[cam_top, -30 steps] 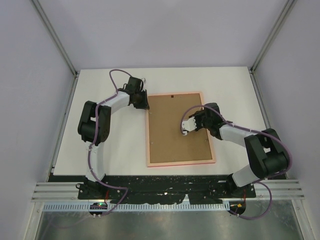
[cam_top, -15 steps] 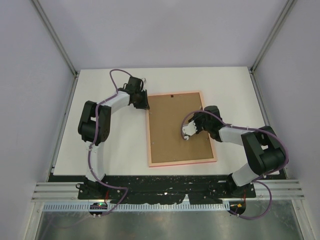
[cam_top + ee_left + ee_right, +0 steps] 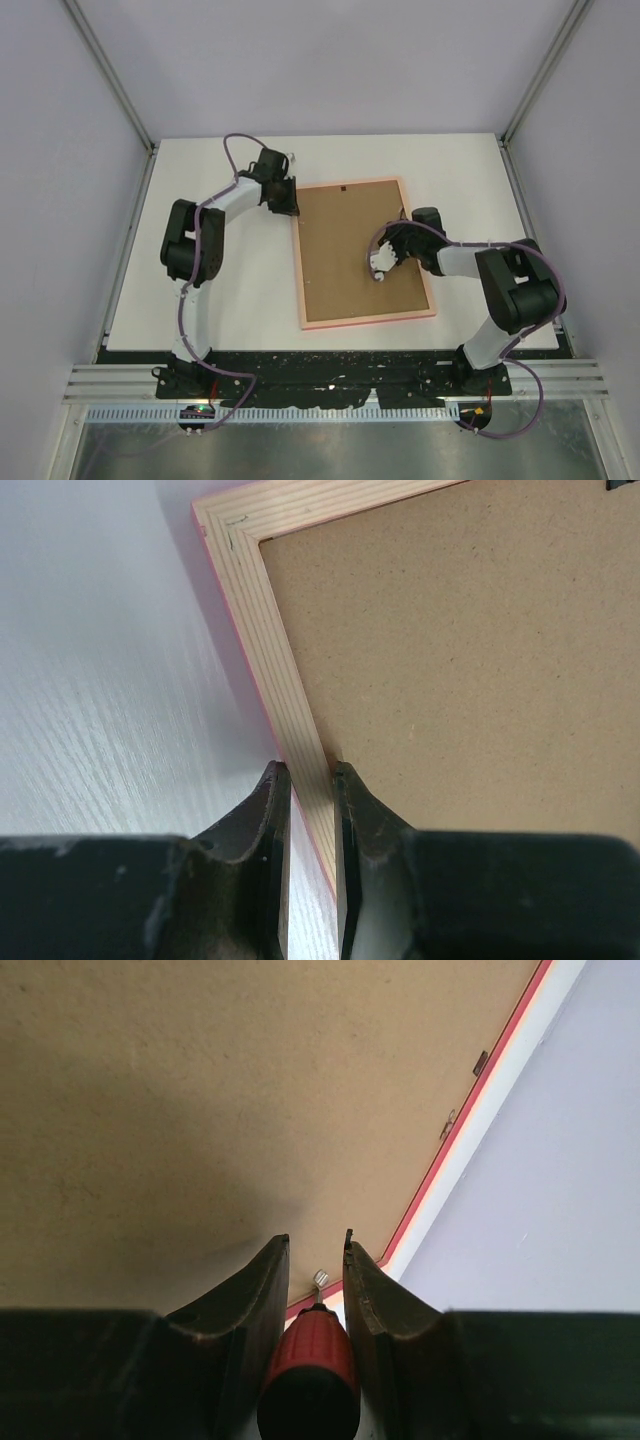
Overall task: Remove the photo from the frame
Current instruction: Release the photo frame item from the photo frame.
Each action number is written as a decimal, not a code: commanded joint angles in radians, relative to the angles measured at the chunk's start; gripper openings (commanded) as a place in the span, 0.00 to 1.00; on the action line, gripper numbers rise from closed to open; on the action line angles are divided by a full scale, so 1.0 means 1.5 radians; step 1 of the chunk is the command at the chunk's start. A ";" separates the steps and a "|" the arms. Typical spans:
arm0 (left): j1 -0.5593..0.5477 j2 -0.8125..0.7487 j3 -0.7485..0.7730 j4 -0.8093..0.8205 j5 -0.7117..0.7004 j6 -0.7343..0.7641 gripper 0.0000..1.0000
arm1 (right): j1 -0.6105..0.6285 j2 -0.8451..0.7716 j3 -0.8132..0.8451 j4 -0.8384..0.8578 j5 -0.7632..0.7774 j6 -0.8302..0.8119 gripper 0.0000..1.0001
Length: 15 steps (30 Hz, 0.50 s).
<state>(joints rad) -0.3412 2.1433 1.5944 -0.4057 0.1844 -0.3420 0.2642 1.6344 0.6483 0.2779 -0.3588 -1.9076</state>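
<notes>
The left tool point(image 3: 310, 775) is pinched narrow on the left rail of the frame point(image 3: 258, 630). One finger sits outside the pink edge and the other on the side of the brown backing board point(image 3: 470, 660), close to the far left corner. The right tool point(image 3: 315, 1250) is clamped on a red-handled driver point(image 3: 310, 1365), whose small metal tip sits low over the board. The frame lies back-up and slightly askew on the white bench point(image 3: 250, 290). The photo is hidden beneath the board.
</notes>
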 commanded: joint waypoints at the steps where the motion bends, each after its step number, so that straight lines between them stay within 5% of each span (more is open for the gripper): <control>1: -0.003 0.004 0.029 -0.025 0.024 0.046 0.00 | -0.008 0.040 -0.006 0.118 0.004 -0.038 0.08; 8: -0.003 0.006 0.033 -0.026 0.028 0.050 0.00 | -0.008 0.016 -0.023 0.198 -0.007 -0.007 0.08; 15: -0.003 0.006 0.033 -0.027 0.029 0.051 0.00 | -0.012 -0.082 0.093 -0.114 -0.034 0.222 0.08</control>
<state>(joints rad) -0.3408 2.1498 1.6089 -0.4244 0.1856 -0.3248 0.2577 1.6218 0.6487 0.3347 -0.3702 -1.8076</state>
